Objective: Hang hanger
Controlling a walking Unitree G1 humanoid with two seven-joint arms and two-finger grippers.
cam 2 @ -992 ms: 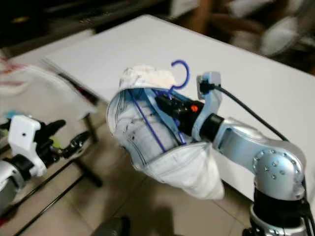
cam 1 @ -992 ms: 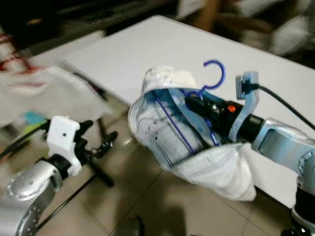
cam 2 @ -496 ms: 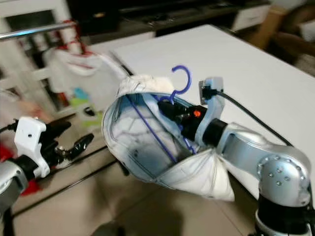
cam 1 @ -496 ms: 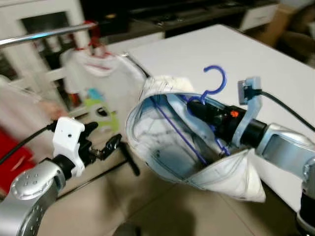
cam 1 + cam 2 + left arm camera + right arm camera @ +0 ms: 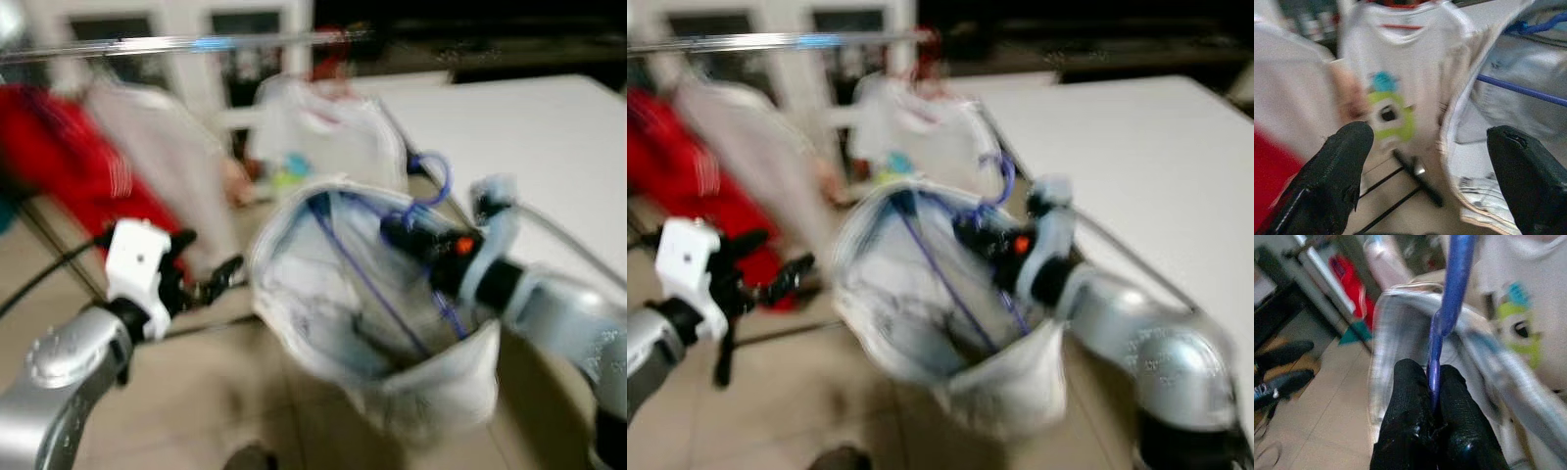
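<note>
blurring across the left eye view, the right gripper [image 5: 400,233] clamps a blue hanger [image 5: 431,176] draped with pale jeans [image 5: 333,294], below a silver rail [image 5: 186,43]; the left gripper [image 5: 211,279] floats beside the jeans, fingers parted. in the left wrist view, its spread fingers [image 5: 1334,171] face a monster-print shirt [image 5: 1396,83]. in the right wrist view, pinched fingers [image 5: 1410,406] squeeze the hanger's stem.

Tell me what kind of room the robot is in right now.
Probably a home laundry or living area: a metal clothes rail carries a red garment and a white cartoon T-shirt, beside a white table on a tiled floor.
</note>
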